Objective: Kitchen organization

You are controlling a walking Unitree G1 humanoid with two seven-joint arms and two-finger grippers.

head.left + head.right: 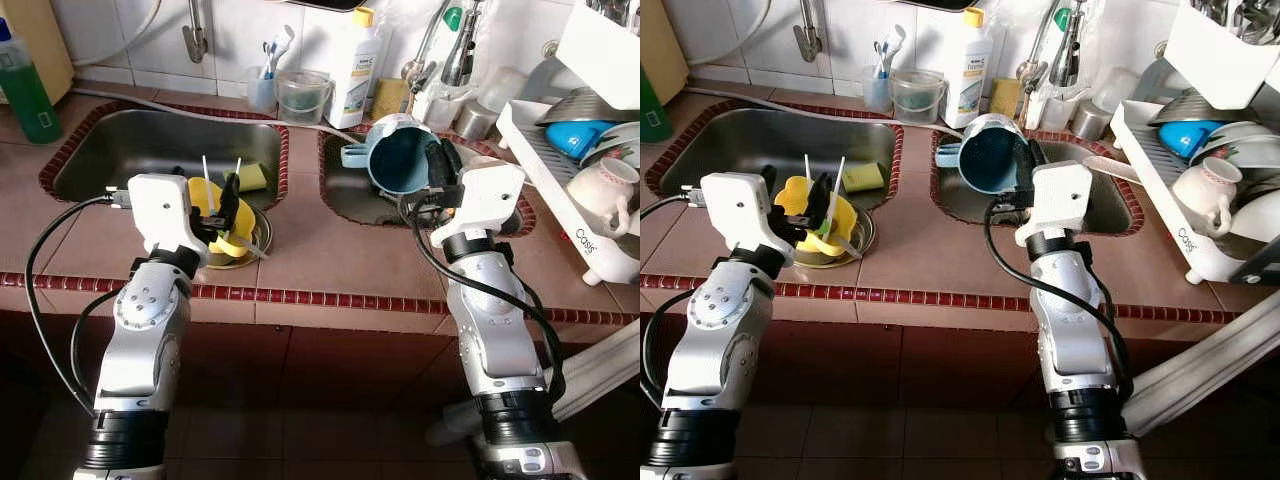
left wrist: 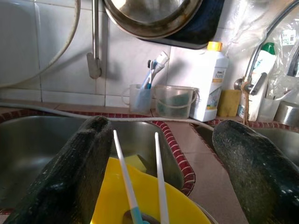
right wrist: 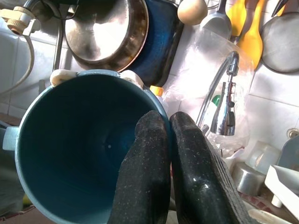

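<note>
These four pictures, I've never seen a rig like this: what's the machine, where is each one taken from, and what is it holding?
It is a humanoid robot standing at a tiled kitchen counter with two steel sinks. The two wide pictures come from the cameras in its head, looking down at its own silver arms. The other two come from a camera on each wrist, looking along that hand's black fingers.

The right hand pinches the rim of a blue jug, tipped on its side over the right sink; the right wrist view looks straight into it. The left hand, fingers apart, is at a yellow bowl holding two white sticks at the front edge of the left sink. A dish rack stands to the right.
</note>
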